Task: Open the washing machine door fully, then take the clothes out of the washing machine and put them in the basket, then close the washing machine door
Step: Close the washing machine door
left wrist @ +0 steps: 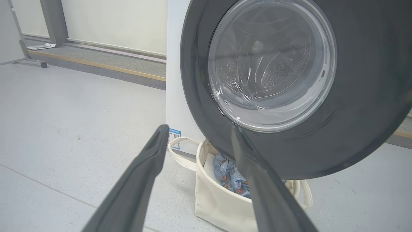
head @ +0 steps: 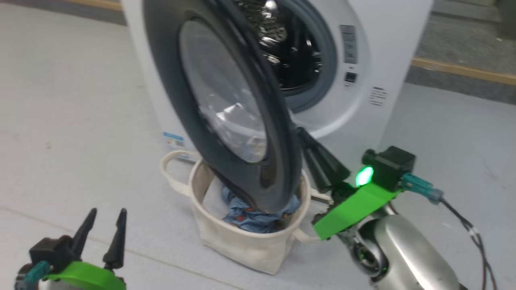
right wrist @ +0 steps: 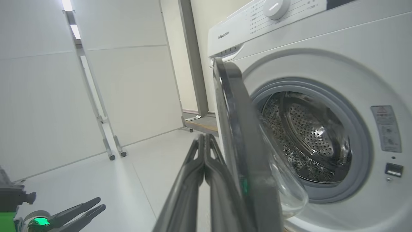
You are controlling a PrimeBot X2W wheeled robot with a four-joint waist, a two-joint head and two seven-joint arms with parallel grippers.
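While the right claw (head: 300, 131) sits pinched fully shut on nothing, its tips just beside the free edge of the washing machine door (head: 221, 88), we've got a door hanging partway open and a push looking likely. The left claw (head: 108, 212) is spread wide, empty, well back from it all. Below and to the left of the right claw stands the basket (head: 242, 245), with the clothes (head: 250, 217) inside it. Beyond that claw, the washing machine (head: 375, 60) shows its steel drum (right wrist: 305, 135).

Where's the danger? We reckon those thin closed fingers could skid off the glossy rim, or a soft shove could leave the door unlatched. Whether the tips touch the rim, we can't tell.

The tally: one door, one machine, one basket, one garment that we can see, two claws.
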